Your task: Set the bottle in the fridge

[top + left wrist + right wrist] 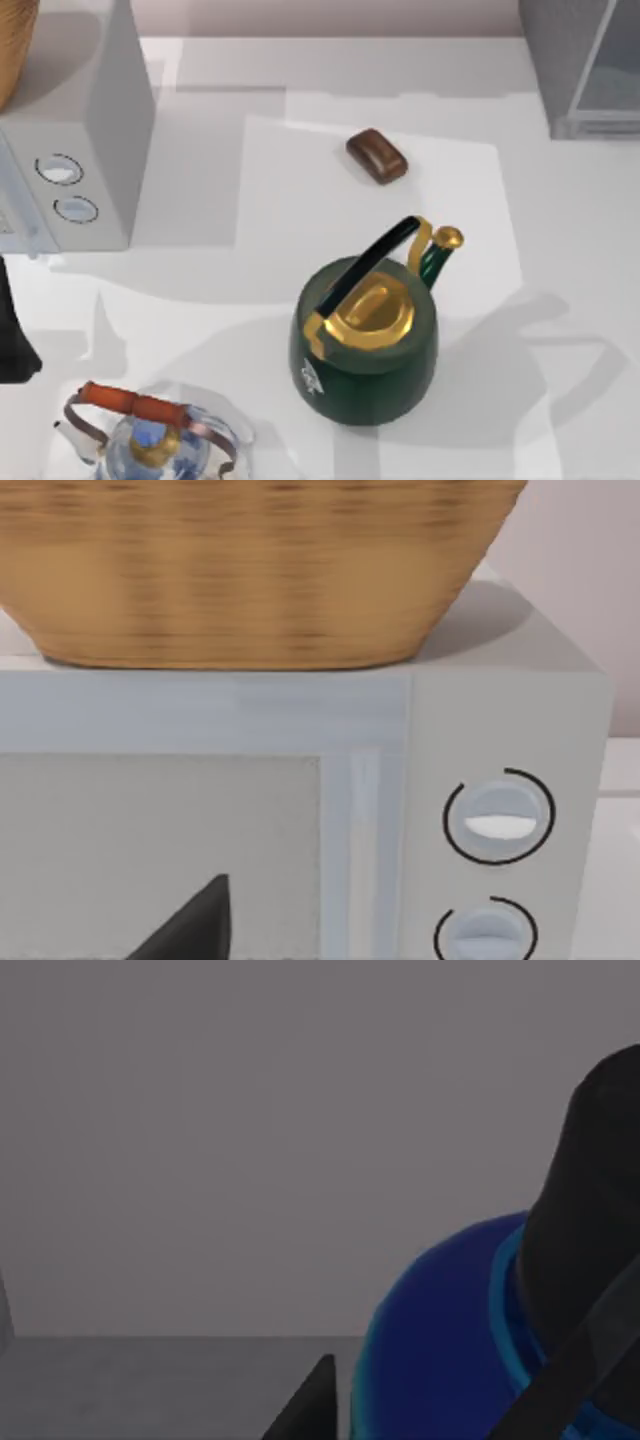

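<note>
The bottle (pixel 440 1340) is blue with a black cap. It stands between the fingers of my right gripper (pixel 440 1415), which is shut on it. Behind it rise the plain grey inner wall and floor of the fridge (pixel 250 1140). From above, the fridge (pixel 575 60) is the grey box at the table's far right corner, with a pale see-through panel. My left arm (pixel 12 335) is parked at the table's left edge, facing the light grey box with two round dials (pixel 70 150).
A green and gold kettle (pixel 365 325) stands mid-table on a white mat (pixel 470 190), and a small brown block (pixel 377 155) lies behind it. A glass kettle with an orange handle (pixel 150 435) is at the front left. A wicker basket (pixel 250 570) sits on the dial box.
</note>
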`<state>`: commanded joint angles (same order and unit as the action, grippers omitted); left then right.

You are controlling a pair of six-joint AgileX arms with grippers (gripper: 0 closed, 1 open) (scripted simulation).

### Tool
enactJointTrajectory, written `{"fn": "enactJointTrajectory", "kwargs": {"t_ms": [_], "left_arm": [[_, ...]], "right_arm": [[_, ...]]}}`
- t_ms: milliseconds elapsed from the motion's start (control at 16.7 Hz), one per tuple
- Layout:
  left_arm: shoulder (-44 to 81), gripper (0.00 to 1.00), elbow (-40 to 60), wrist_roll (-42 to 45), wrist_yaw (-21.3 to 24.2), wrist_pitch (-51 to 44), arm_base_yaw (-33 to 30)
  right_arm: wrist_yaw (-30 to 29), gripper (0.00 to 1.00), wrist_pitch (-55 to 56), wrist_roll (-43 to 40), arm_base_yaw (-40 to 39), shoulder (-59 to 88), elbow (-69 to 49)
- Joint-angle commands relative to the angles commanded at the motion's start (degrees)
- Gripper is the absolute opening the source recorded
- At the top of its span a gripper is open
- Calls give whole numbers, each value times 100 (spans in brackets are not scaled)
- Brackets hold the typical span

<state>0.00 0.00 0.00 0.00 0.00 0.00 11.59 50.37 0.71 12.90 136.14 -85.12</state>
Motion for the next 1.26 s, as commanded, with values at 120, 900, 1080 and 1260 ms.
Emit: {"fn": "enactJointTrajectory", "kwargs": {"t_ms": [120,900,1080,1260], "left_arm": [[0,100,0,0,0,0,0],[0,100,0,0,0,0,0],[0,100,0,0,0,0,0],[0,100,0,0,0,0,0]], "right_arm": [[0,1,0,0,0,0,0],[0,98,0,0,0,0,0],[0,100,0,0,0,0,0],[0,100,0,0,0,0,0]]}}
